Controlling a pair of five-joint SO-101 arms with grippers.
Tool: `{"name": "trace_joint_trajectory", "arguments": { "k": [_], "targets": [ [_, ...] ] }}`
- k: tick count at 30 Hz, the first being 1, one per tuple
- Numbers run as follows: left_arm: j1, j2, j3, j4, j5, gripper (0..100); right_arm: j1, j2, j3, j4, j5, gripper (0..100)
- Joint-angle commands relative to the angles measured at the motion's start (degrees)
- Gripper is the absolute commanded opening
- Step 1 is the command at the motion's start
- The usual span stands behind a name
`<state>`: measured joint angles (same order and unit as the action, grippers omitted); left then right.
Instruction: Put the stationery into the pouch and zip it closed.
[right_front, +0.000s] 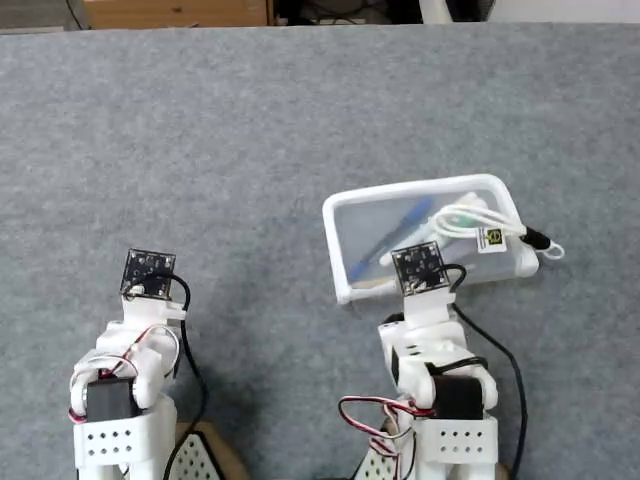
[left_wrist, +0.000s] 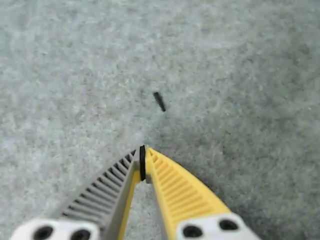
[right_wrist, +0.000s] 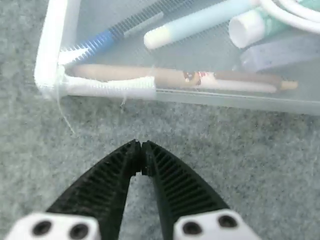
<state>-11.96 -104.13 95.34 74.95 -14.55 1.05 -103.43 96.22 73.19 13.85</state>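
Stationery (right_wrist: 190, 22) lay inside the pouch (right_front: 372, 222); right gripper (right_wrist: 141, 150), jaws together, sat just beside it, left gripper (left_wrist: 142, 162), likewise together, well apart from it, both probably parked

The high cam is hanging over the table (right_front: 250, 130), facing straight down and taking in the left arm (right_front: 130, 350) & right arm (right_front: 435, 350) at the frame's bottom. The left wrist cam is peering along the left gripper (left_wrist: 142, 161) at bare table, v. close. The right wrist cam is peering along the right gripper (right_wrist: 141, 149), close to the pouch (right_wrist: 50, 55). High & right wrist views are both covering that pouch's near edge; all 3 are sharing the table.
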Motion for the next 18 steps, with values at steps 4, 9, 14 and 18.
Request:
{"name": "trace_joint_trajectory", "arguments": {
  "k": [4,9,14,18],
  "targets": [
    [-0.84,-0.09,1.27,-1.23,-0.70,3,-0.44,-2.86,0.40,0.44,0.18,1.2],
    [-0.75,0.00,1.98,-1.93,-0.53,3,-0.35,-2.86,0.40,0.44,0.18,1.2],
    [-0.75,0.00,1.98,-1.93,-0.53,3,-0.35,-2.86,0.40,0.44,0.18,1.2],
    [-0.48,0.00,1.98,-1.93,-0.53,3,-0.35,-2.86,0.40,0.44,0.18,1.2]
  ]
}}
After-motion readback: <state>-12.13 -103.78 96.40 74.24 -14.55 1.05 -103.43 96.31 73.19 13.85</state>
